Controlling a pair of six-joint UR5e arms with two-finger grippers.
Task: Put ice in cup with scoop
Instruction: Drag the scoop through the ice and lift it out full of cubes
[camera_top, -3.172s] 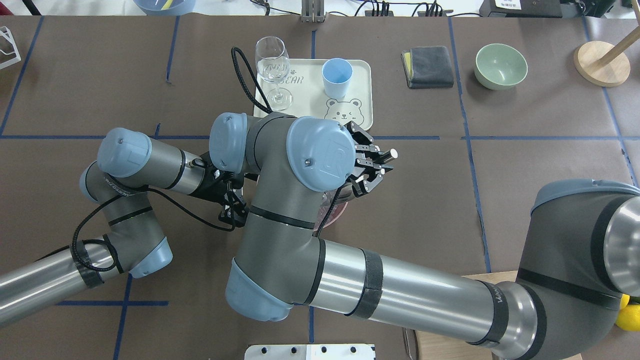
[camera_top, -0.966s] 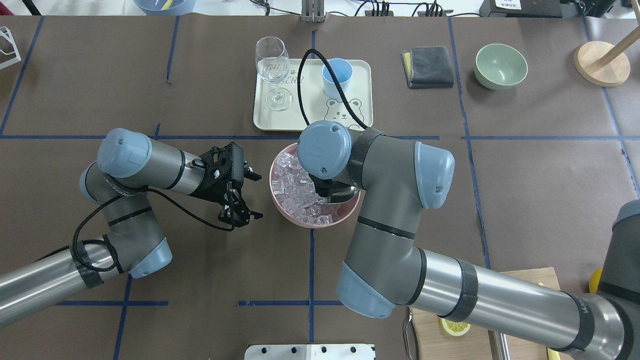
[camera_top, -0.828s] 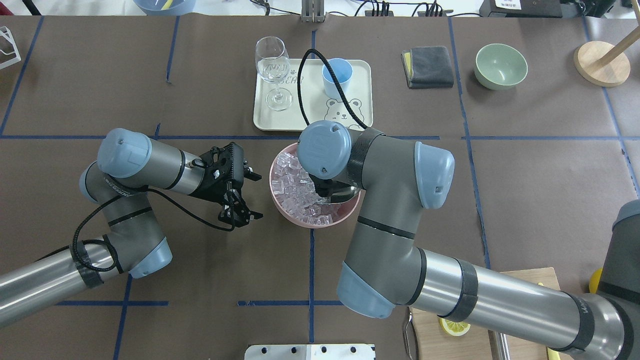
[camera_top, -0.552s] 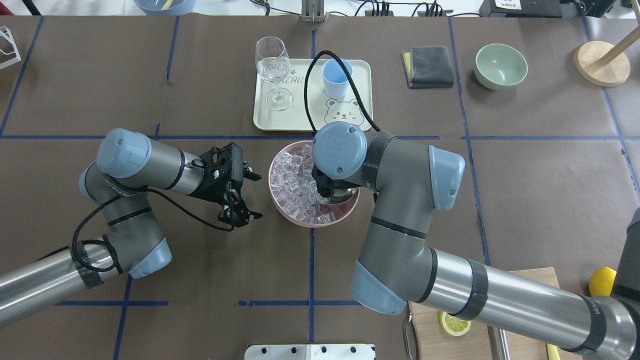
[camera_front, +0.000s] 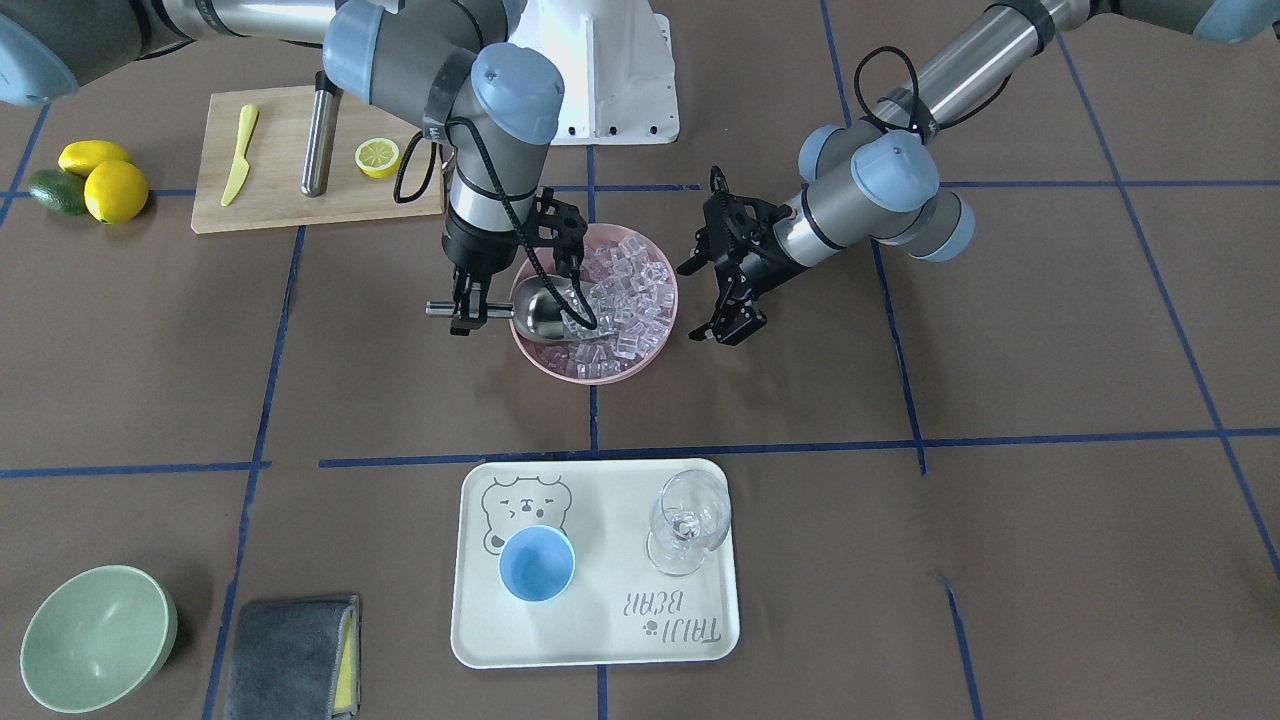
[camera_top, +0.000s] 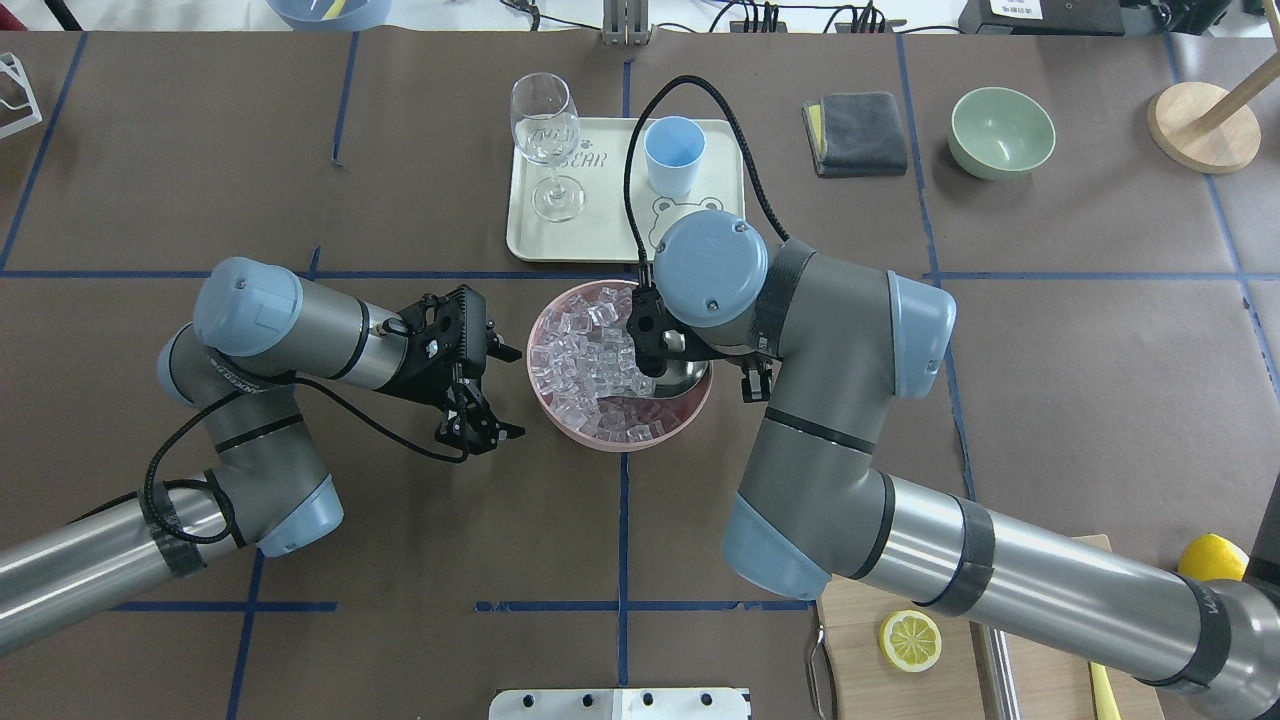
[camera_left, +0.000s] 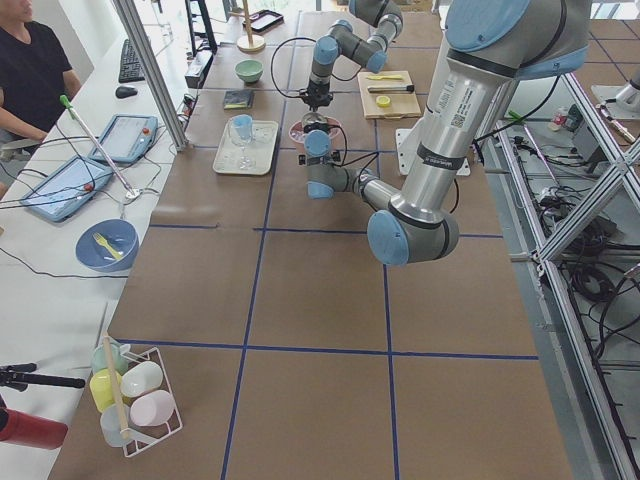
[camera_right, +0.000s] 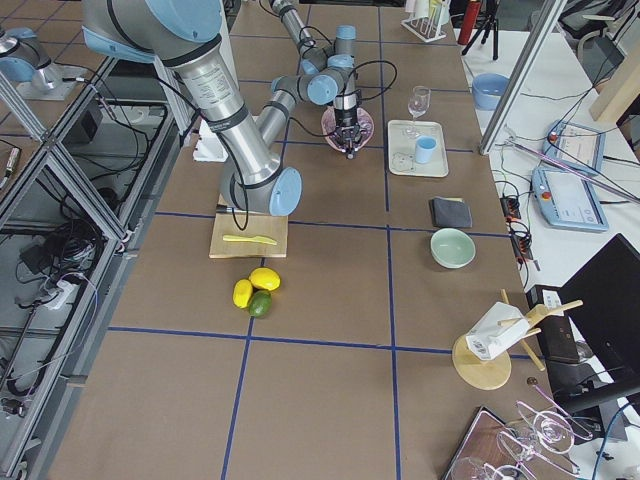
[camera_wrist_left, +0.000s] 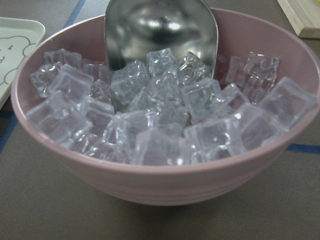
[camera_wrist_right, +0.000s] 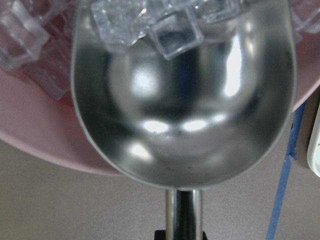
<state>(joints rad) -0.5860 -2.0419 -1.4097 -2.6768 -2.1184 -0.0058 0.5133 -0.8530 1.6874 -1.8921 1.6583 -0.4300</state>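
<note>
Right gripper (camera_front: 467, 308) clenched on the scoop (camera_front: 541, 313) handle, trough lying inside the pink bowl (camera_front: 590, 376) near its rim, mouth pushed into the ice (camera_front: 630, 285) with a few cubes at its lip and the rest of the trough bare. Left gripper (camera_front: 705, 302) released, jaws spread wide, hanging just beside the bowl on the side opposite the scoop handle. Cup (camera_front: 537, 563) stands upright on the tray (camera_front: 600, 640) next to the wine glass (camera_front: 688, 520), well apart from the bowl, across it from the robot.

wine glass (camera_front: 688, 520) on tray (camera_front: 610, 520) | green bowl (camera_front: 97, 637) | grey cloth (camera_front: 290, 655) | lemon half (camera_front: 378, 155) on board (camera_front: 270, 150)
</note>
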